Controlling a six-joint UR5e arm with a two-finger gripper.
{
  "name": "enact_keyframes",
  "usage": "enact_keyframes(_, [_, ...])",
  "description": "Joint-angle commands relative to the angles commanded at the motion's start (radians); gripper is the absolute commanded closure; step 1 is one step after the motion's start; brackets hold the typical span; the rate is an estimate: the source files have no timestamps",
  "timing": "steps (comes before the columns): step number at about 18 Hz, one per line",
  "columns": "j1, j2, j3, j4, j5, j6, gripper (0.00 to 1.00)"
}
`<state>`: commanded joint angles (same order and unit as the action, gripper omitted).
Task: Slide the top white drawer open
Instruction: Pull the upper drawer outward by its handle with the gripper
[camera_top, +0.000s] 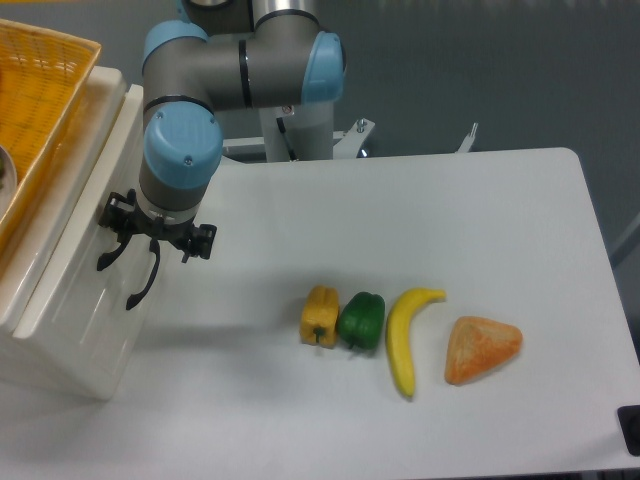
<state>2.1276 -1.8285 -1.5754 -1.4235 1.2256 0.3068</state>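
We see the arm reaching down at the left side of the white worktop (480, 220), its gripper (157, 236) hanging right in front of the cream-white cabinet (70, 330) that stands at the worktop's left edge. The top white drawer (85, 245) sits in the upper part of that cabinet's front, and its curved black handle (108, 256) shows just under the gripper's left side. The lower handle (143, 285) curves down just beside it, below the gripper. The jaws point toward the cabinet front around the handles, spread wide open, but from this angle we cannot tell whether they grip anything. An orange woven basket (35, 110) rests on top of the cabinet. Well apart from the gripper, toward the middle of the worktop, lie a yellow pepper (320, 315) touching a green pepper (361, 320), then a banana (406, 337), and an orange wedge-shaped piece (482, 349) to its right.
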Motion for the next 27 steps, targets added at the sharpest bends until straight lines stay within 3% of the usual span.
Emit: enact_keyframes(27, [0.113,-0.003,0.015,-0.005,0.029,0.166,0.00])
